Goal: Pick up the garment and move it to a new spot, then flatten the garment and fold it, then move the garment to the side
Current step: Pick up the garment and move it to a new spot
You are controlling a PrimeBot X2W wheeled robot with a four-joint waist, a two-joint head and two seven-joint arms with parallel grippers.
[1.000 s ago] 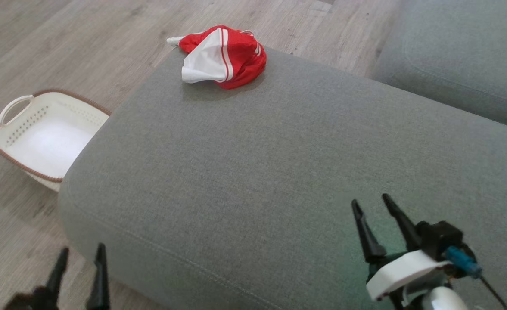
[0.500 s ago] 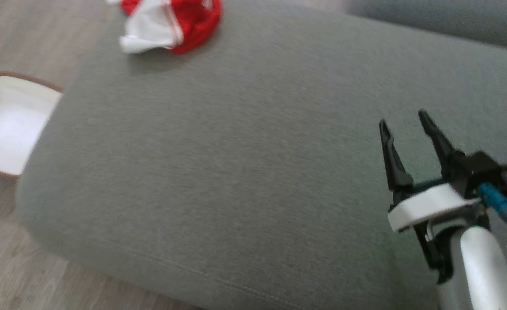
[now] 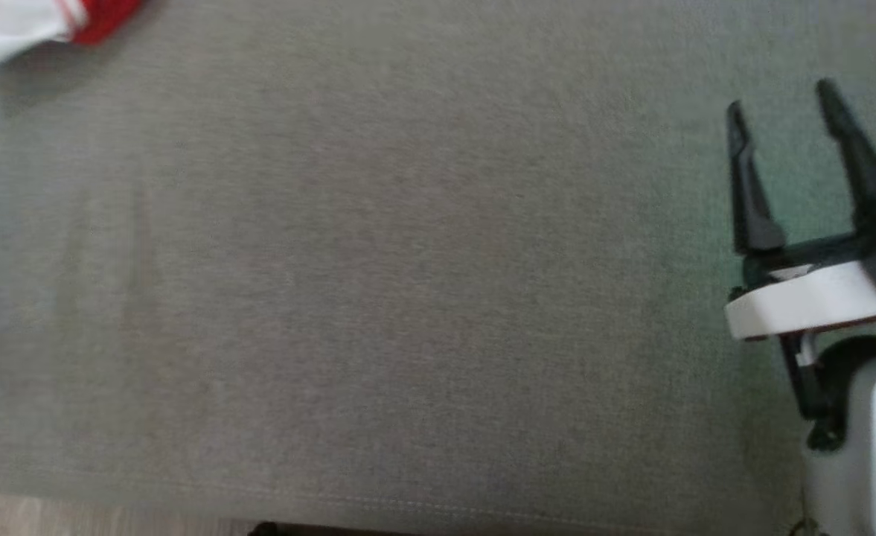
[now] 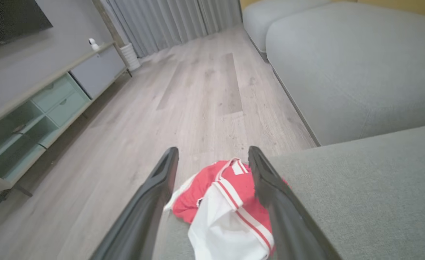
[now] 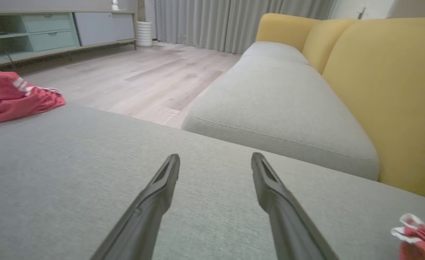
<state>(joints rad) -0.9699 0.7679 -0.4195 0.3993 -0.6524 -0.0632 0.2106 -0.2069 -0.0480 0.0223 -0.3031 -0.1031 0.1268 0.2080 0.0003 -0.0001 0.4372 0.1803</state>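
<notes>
The red and white garment (image 3: 6, 22) is seen crumpled at the far left edge of the grey sofa cushion (image 3: 408, 260). The left hand (image 4: 213, 150) is held open, pointed toward it. The right hand (image 3: 780, 97) is spread open and empty, well apart at the right.

L end effector (image 4: 212, 150) & R end effector (image 3: 780, 97) splayed.

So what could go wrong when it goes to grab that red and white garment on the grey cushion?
1. The garment lies crumpled at the corner of the cushion, right beside the floor; a clumsy nudge might push it off.
2. In the head view it sits at the very top left corner, blurred, so aiming may be poor.
3. The open left jaws might pinch just one layer of the heap.
</notes>
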